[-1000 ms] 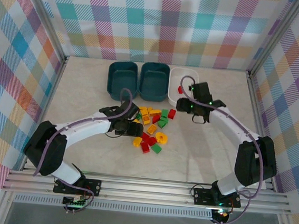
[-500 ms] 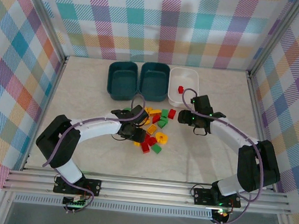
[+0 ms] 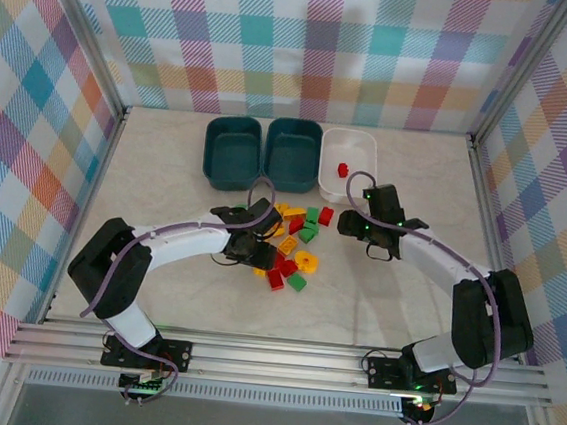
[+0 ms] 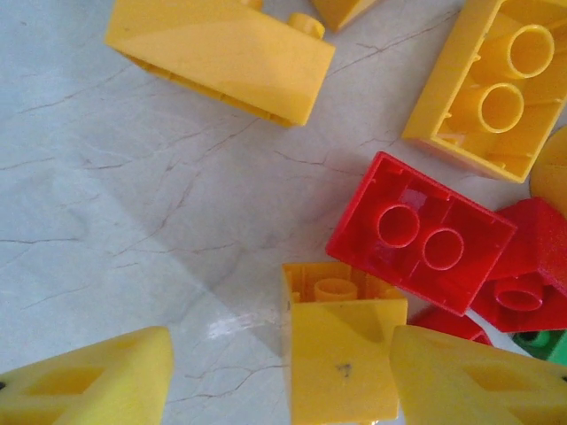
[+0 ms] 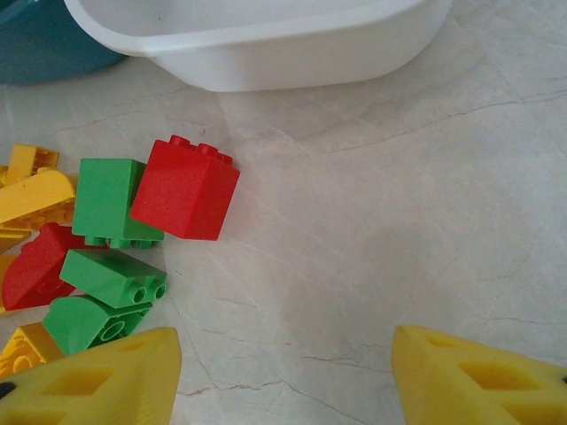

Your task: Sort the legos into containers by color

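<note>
While agape, left claw (image 4: 282,359) astride a yellow lego (image 4: 341,341); right claw (image 5: 288,359), likewise agape, near a red lego (image 5: 186,188).

A pale, marble-veined table (image 3: 166,176) carries three tubs side by side at its far edge: a dark teal tub (image 3: 232,157), a second teal tub (image 3: 293,155) and a white tub (image 3: 360,148). Near them lies a loose heap of red, yellow and green legos (image 3: 289,243), with a red brick (image 5: 186,188) touching a green brick (image 5: 106,199).
</note>
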Available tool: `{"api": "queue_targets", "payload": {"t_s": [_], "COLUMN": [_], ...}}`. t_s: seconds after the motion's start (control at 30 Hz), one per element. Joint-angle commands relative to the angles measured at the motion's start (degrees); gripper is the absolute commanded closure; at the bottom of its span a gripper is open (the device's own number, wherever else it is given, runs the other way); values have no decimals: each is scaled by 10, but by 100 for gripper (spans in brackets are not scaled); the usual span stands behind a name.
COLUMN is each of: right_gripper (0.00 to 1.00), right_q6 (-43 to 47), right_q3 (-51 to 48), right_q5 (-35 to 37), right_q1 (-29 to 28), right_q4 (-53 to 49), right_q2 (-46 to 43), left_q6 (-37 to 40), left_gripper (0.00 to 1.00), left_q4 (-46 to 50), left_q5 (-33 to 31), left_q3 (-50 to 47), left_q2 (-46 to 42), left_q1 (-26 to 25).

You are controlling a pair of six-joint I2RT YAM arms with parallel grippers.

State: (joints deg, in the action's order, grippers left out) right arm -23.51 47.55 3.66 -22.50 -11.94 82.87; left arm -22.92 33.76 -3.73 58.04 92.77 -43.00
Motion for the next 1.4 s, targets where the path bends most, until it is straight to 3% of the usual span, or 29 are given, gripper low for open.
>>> {"api": "queue_targets", "payload": {"t_s": [0.0,0.2,0.43,0.77,1.0,1.2,1.37], "right_gripper": [35,34,34,34,34,34,34], "right_q6": [-12,-29,-40,-41,-43,-54,-60], "right_q3": [-12,-38,-50,-51,-51,-59,-63], "right_q5": [10,46,54,53,56,64,75], "right_q1": [-4,-6,-6,-7,-7,-7,-7], "right_q4": [24,51,64,65,66,76,80], "right_q2": [-18,-31,-39,-39,-38,-35,-29], "left_q6": [0,-2,1,-13,-12,-11,-3], "left_gripper": [28,21,21,38,56,64,70], "left_q4": [34,28,14,5,10,32,71], "left_q5": [-7,2,15,-23,-35,-61,-39], "left_q3": [28,24,23,14,8,50,115], "left_q2": [-26,-17,9,46,38,16,11], "left_q1": [-3,-8,-14,-16,-15,-15,-15]}}
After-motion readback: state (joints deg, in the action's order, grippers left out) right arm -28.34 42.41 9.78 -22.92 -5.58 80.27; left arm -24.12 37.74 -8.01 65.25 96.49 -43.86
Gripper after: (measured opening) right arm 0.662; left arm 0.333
